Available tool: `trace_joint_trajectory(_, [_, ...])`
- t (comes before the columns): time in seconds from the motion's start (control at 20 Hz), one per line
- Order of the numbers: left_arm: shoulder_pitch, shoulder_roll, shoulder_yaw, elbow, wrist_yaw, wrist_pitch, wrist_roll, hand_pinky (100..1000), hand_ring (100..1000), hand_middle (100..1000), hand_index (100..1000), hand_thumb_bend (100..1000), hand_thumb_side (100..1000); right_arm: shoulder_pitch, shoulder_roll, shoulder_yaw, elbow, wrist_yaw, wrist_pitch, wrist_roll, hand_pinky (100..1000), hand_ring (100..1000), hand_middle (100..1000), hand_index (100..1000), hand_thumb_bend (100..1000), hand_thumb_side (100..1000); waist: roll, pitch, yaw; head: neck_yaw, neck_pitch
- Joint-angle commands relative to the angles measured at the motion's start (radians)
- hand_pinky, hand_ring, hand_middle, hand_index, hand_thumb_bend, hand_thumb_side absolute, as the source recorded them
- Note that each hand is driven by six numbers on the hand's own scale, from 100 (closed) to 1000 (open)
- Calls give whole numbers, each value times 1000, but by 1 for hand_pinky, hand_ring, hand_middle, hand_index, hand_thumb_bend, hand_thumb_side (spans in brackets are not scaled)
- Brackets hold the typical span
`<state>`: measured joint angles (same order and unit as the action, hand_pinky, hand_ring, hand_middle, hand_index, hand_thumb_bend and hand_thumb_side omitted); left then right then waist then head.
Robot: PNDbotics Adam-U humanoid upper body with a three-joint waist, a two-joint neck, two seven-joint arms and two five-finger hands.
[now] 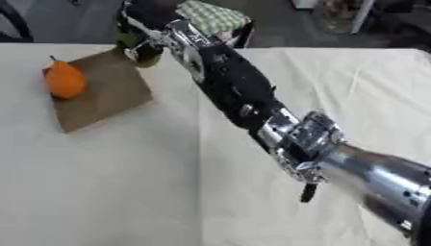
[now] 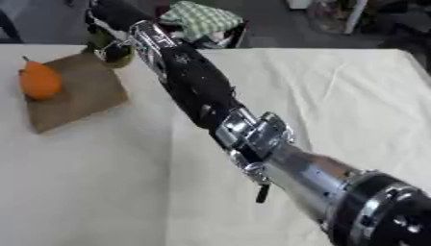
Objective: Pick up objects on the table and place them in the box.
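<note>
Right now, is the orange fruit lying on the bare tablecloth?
No: the orange fruit sits on the brown cardboard sheet, not directly on the tablecloth.

Pear-shaped fruit [image 1: 64,80] sits on the flat box [image 1: 109,91] near the table's [image 1: 126,192] far-left corner; robot's right hand [image 1: 139,36] is over the box's far corner.

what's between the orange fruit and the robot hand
Only bare brown board; nothing else lies between the orange fruit and the robot hand, clearest in the left eye view.

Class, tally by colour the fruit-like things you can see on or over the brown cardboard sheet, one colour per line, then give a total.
Orange fruit: 1
Green fruit-like thing in the right hand: 1
Total: 2
</note>
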<state>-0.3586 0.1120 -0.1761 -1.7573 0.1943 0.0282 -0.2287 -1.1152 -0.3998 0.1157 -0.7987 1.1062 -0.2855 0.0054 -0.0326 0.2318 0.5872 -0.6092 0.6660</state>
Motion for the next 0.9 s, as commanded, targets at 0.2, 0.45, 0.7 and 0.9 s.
trace_joint_trajectory(0.2, [-16,3,1,-17,5,0,-5,603,755,798,728,100,696,-12,9,-7,1,-6,5,-44,551,418,316,426,100,173,10,-13,16,-8,-16])
trace_joint_trajectory(0.45, [-18,-2,-2,-18,8,1,-7,603,754,797,728,100,697,1,31,-8,25,-17,8,-51,578,499,442,544,100,207,12,-5,33,-22,-17])
trace_joint_trajectory(0.7, [-18,-4,-1,-17,8,1,-6,603,754,797,728,100,697,7,41,-2,47,-15,-24,17,748,819,853,916,182,401,9,-1,38,-23,-19])
trace_joint_trajectory(0.9, [-17,-4,1,-16,7,0,-5,603,753,797,728,100,699,8,37,-10,35,-22,-22,35,881,967,993,1000,335,493,5,1,35,-19,-22])
